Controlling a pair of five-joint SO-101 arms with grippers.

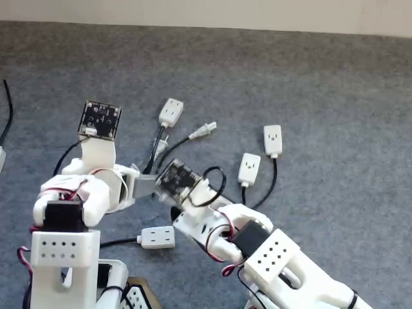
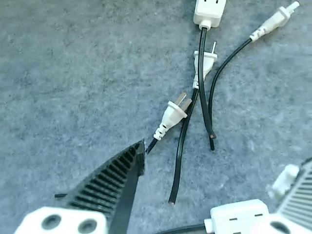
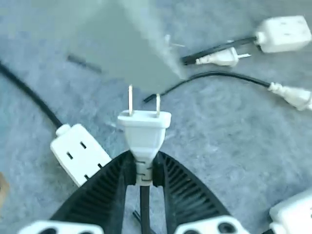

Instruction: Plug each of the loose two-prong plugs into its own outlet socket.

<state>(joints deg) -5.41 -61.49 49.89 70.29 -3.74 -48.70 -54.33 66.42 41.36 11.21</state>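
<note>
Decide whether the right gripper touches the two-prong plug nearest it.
Touching: right wrist view shows the right gripper clamped on the two-prong plug at its neck.

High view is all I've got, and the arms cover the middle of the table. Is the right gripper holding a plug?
Observer: Yes. The right gripper is shut on a white plug, clamped at its cord end, with the prongs free and pointing away from the gripper.
Operator: And the left one?
Observer: The left gripper is open and holds nothing. A loose plug lies on the carpet just ahead of it.
</note>
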